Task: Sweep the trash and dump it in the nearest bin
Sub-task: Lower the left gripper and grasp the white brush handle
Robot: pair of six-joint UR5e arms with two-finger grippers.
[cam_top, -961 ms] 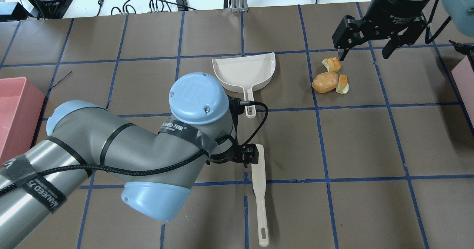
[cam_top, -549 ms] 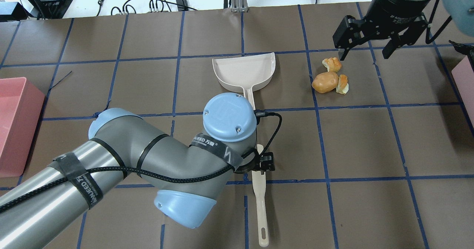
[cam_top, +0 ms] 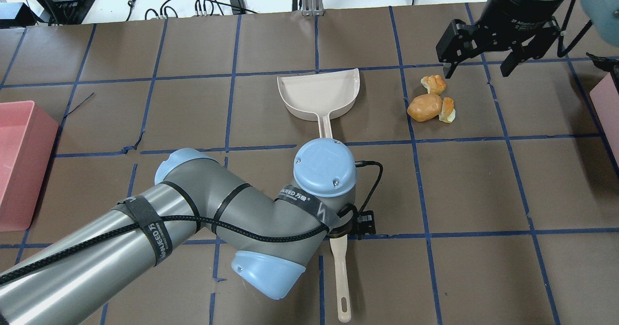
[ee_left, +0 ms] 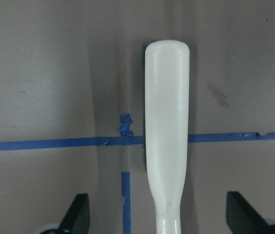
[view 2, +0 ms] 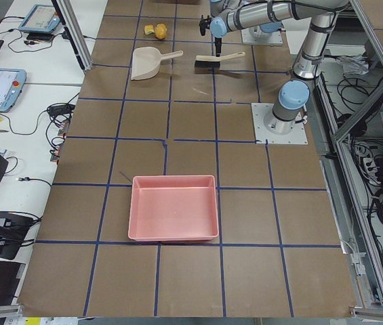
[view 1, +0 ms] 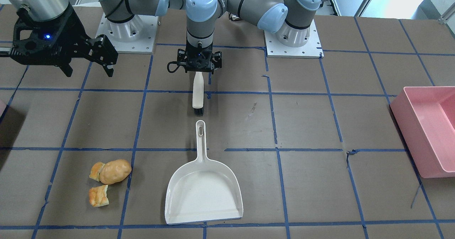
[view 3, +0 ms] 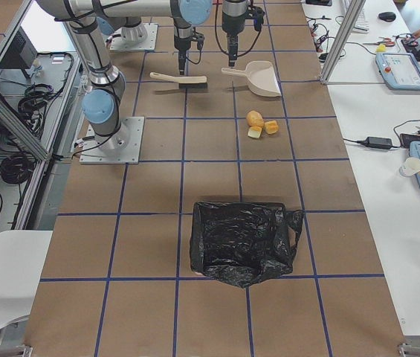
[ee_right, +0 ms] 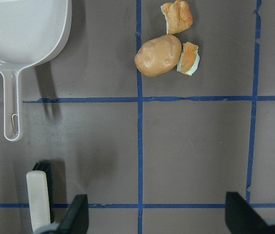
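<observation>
the left gripper (ee_left: 155, 207) hangs over the brush (cam_top: 340, 262) with jaws spread wide, holding nothing, the dustpan (cam_top: 319, 93) lies at its 12 o'clock, the trash (cam_top: 425, 106) sits at 3 o'clock of the dustpan, and the right gripper (cam_top: 476, 72), likewise spread and empty, hovers at the trash's 1 o'clock, with the bin (cam_top: 607, 102) at 3 o'clock.
</observation>
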